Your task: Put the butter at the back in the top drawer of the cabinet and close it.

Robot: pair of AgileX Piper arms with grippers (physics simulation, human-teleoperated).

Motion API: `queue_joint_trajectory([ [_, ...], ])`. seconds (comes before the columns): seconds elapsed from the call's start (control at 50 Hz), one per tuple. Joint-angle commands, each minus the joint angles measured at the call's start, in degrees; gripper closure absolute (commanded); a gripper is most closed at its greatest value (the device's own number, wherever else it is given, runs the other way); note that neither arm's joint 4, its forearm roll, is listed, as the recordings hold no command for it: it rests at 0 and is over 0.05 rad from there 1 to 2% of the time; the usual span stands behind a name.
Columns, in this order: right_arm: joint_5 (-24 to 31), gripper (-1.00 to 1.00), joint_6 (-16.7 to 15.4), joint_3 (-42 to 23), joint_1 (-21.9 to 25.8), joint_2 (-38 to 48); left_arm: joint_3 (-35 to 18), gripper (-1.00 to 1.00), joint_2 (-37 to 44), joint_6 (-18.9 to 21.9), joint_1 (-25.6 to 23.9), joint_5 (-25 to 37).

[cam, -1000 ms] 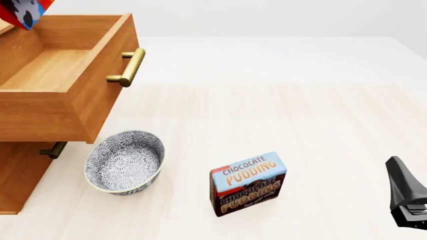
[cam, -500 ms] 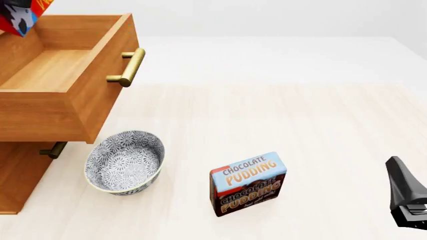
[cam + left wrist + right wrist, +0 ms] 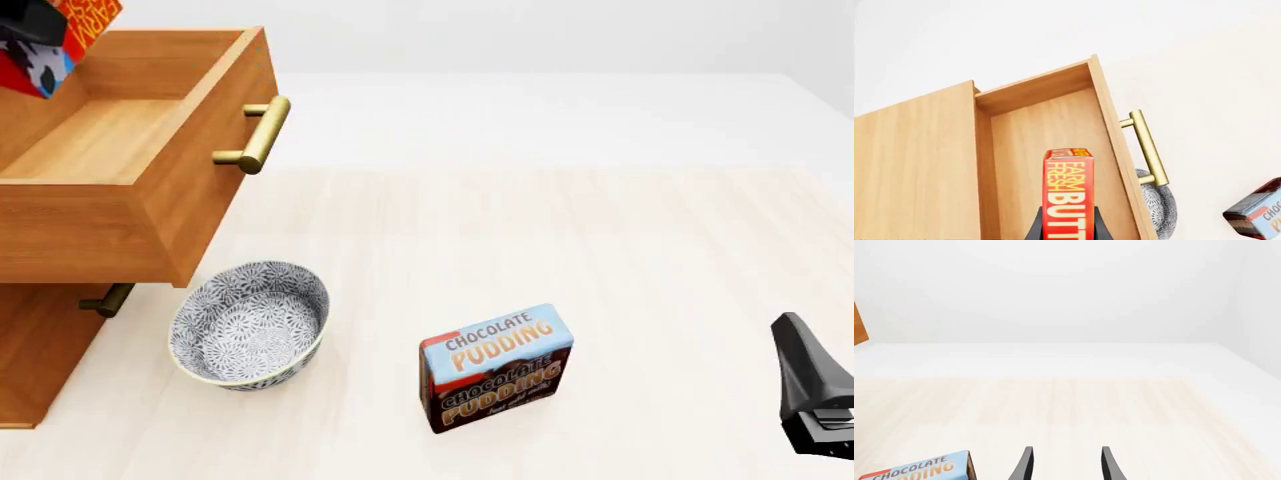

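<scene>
Left wrist view: the left hand pinches the butter above the open top drawer of the cabinet. Front view: butter at ten o'clock over the drawer; bowl and pudding box on the surface. Right wrist view: right hand spread apart, holding nothing, pudding box at seven o'clock

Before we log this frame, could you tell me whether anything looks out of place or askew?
Nothing stands out: the top drawer is open, the butter is held over it, and the pudding box and bowl sit upright.
</scene>
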Motion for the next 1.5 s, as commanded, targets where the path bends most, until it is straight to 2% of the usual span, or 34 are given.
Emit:
queue_joint_trajectory([
  [0.02,0.0,-1.0,0.0,0.0,0.0,0.0,1.5,1.0,0.0,0.7,0.9,-1.8],
  [0.12,0.0,-1.0,0.0,0.0,0.0,0.0,3.6,1.0,0.1,0.8,1.1,-3.2],
  [0.6,0.0,-1.0,0.0,0.0,0.0,0.0,4.8,1.0,2.1,0.5,4.0,-5.5],
  [0.96,0.0,-1.0,0.0,0.0,0.0,0.0,8.8,1.0,2.1,1.6,6.3,-7.8],
  [1.5,0.0,-1.0,0.0,0.0,0.0,0.0,9.5,1.0,3.6,1.9,6.9,-9.0],
])
